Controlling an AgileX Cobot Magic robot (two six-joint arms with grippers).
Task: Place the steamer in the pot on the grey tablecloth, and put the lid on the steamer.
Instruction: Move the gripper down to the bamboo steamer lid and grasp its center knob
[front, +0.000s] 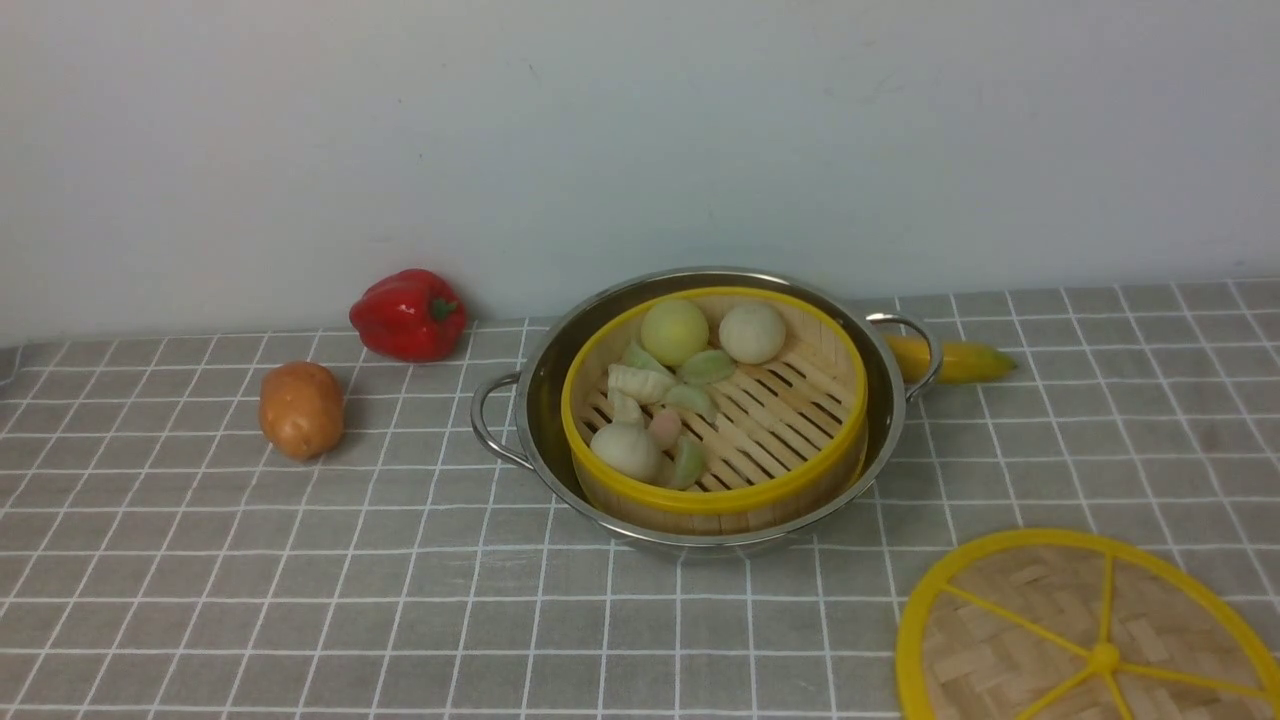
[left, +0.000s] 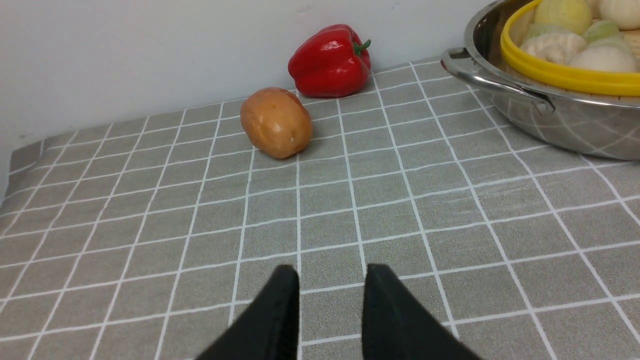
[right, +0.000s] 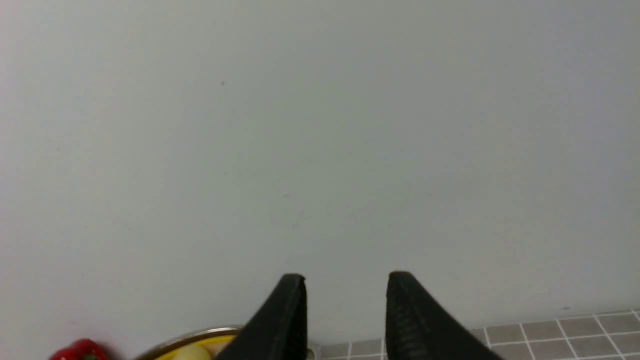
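The steamer (front: 790, 400), a bamboo basket with yellow rims holding several buns and dumplings, sits inside the shiny pot (front: 540, 385) on the grey tablecloth (front: 300, 580). Uncovered by anything, the lid (front: 1085, 635) lies flat on the cloth at the near right, partly cut off by the frame. Neither arm shows in the front view. My left gripper (left: 331, 272) hovers open and empty over bare cloth, well to the left of the pot (left: 575, 125) and steamer (left: 560, 75). My right gripper (right: 346, 280) is open and empty, facing the wall above the pot's rim (right: 200, 334).
A red bell pepper (front: 408, 314) and a potato (front: 301, 409) lie left of the pot near the wall. A yellow banana-like fruit (front: 955, 361) lies behind the pot's right handle. The wall stands close behind everything.
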